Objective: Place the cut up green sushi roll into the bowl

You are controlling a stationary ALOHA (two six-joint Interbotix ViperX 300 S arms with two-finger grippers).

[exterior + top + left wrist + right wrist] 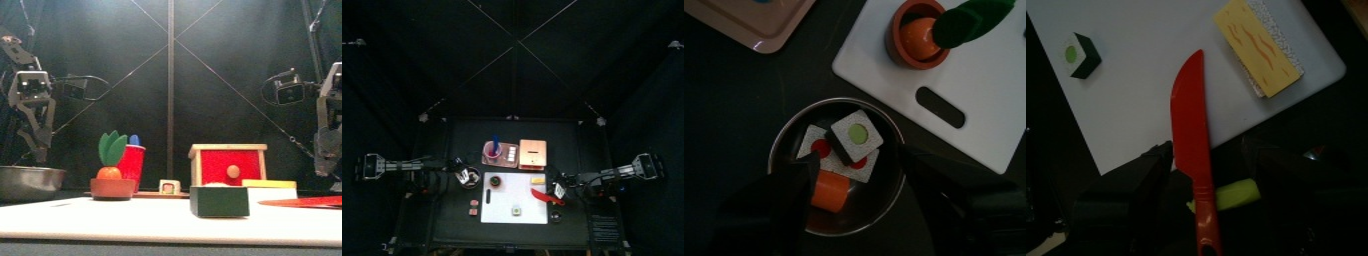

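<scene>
Black curtains (pixel 513 50) are hanging on every side, filling the upper half of the top view and the whole backdrop of the front view. Thin pale lines (pixel 513 45) are crossing in an X in the upper middle of the top view; in the front view they are fanning out from a vertical line (pixel 170 90) at centre. A small black table (pixel 442 225) is sitting in the lower middle of the top view. The white cutting board on it is looking pale along the bottom of the front view.
</scene>
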